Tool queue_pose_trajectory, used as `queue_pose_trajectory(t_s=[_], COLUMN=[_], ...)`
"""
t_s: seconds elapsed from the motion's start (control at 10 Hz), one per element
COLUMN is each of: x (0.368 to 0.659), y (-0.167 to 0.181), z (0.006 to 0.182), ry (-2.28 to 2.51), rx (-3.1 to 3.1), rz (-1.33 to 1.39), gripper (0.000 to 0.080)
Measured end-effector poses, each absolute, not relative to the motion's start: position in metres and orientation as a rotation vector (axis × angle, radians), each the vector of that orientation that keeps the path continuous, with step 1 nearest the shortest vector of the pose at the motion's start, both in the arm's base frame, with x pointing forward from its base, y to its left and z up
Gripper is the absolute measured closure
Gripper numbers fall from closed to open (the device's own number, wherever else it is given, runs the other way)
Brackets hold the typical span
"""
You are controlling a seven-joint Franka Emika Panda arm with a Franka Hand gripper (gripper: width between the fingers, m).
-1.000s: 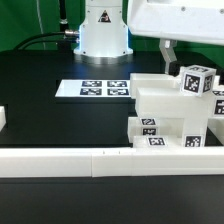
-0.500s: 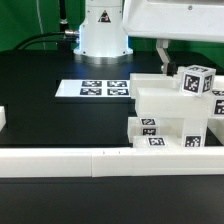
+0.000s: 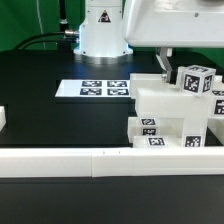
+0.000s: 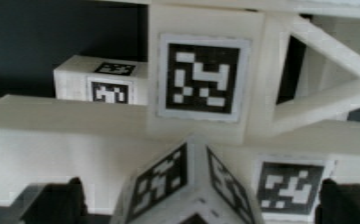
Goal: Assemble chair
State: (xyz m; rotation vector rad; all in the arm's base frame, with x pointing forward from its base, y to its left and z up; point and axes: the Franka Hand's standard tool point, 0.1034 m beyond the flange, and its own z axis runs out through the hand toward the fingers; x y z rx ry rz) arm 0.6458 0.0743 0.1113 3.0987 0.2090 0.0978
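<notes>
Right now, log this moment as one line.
hand: open over tagged post | chair: pieces clustered beside border rail | marker board: lying flat

The chair is matte white plastic; the table matt black, possibly cloth

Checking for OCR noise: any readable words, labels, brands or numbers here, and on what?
No words, numbers or brand names are readable.
Chair pieces: square black-and-white tag markers only, no letters.
Marker board: same kind of tags, no text.
Arm base: small dark mark, too blurred to read.
</notes>
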Motion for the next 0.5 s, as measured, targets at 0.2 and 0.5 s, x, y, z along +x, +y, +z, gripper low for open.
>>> queue_pose_trajectory(t_s=[0.2,0.5], x=[0.6474,0.6485], y=[0.0727,0.0724], z=[0.1131,0.1135], ry=[0.419,0.476], rx=[3.072,3.063], rz=[0.099,0.104], gripper=[0.0151,0.0344])
